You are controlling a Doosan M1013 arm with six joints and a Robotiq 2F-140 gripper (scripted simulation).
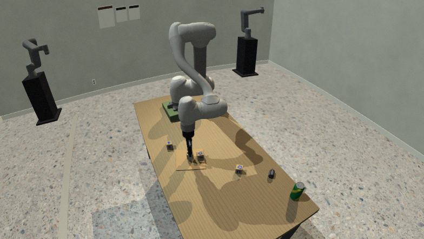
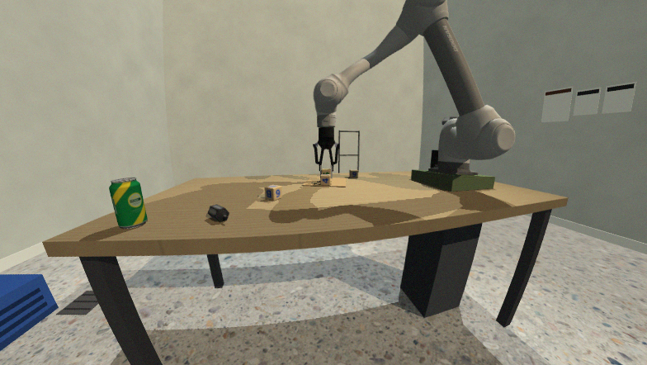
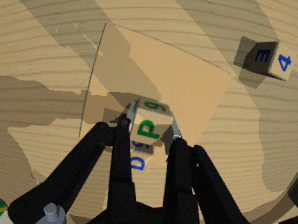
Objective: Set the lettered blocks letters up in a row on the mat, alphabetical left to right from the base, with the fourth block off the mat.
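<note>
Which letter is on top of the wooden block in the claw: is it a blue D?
No, the wooden block between the claw's fingers shows a green P on top.

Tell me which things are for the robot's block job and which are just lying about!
For the job:
- gripper, holding the P block
- D block
- block with a 4 on top
- block nearest the can
- mat

Just lying about:
- green can
- small dark object
- blue box
</note>
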